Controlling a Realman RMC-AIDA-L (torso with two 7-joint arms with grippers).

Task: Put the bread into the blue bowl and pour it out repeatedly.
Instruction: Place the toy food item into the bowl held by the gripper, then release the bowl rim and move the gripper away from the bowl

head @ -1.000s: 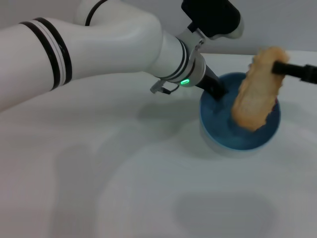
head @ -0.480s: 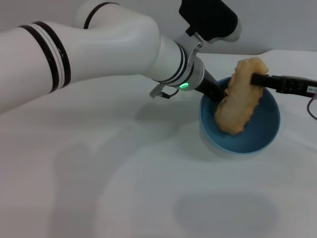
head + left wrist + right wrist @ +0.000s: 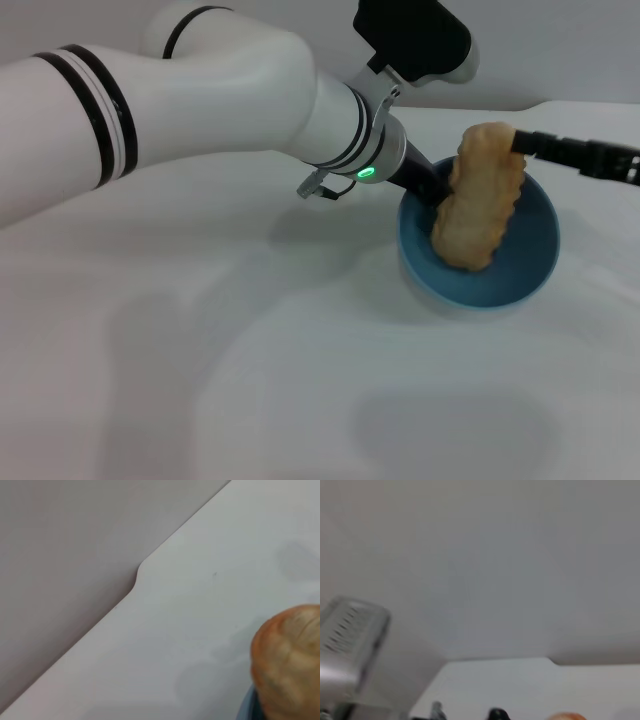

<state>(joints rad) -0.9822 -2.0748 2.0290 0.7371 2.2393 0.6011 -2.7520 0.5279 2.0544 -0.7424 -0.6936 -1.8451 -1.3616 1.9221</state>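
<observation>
Near the far right edge of the white table [image 3: 250, 380], the head view shows the blue bowl [image 3: 478, 284] with the bread [image 3: 477, 200] standing almost upright in it, its lower end now down inside; one second ago it was already about as low. The right gripper [image 3: 520, 143], reaching in from the right edge, is opening at the upper end of the bread. The left gripper [image 3: 430, 185] grips the bowl's far-left rim, as before.

From the left wrist, the ridged end of the bread [image 3: 292, 662] rises over a bit of the bowl's rim [image 3: 246, 707]; behind lies the table and a grey wall [image 3: 70, 555].

From the right wrist, mostly the wall [image 3: 495, 565] is seen.
</observation>
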